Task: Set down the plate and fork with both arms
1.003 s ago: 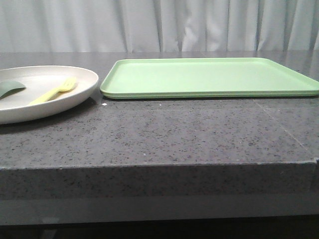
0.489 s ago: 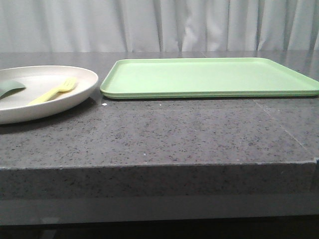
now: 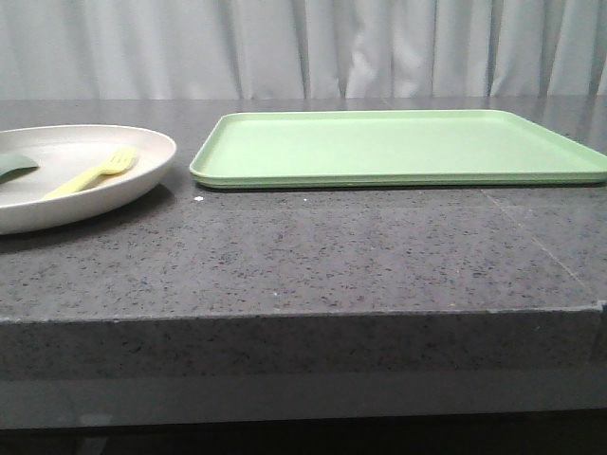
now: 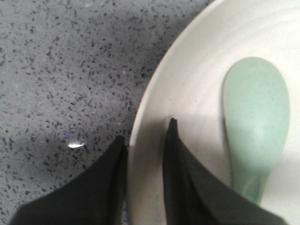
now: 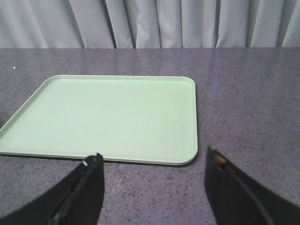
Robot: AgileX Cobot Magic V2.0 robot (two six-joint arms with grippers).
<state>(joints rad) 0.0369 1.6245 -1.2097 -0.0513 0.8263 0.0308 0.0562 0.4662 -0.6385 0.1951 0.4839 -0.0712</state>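
On table, far left:
plate [image 3: 114,185]: 1, w/ 1 fork [image 3: 90,174] + 1 green spoon [image 4: 255,126]
tray [image 3: 398,147]: 1, right of plate
left gripper [image 4: 145,140]: fingers closing on plate rim
right gripper [image 5: 152,164]: fingers wide apart, near tray

The left gripper [image 4: 145,140] was closing on the rim of the plate [image 4: 197,93], one finger either side, beside a green spoon [image 4: 255,122] lying in it.

The tray [image 3: 398,147] lay bare across the counter's far middle and right, with open dark counter [image 3: 313,256] in front of it. At the left, the plate [image 3: 66,194] blocked the way, carrying the fork [image 3: 90,175] and a green spoon [image 4: 255,124], with only a narrow gap to the tray.
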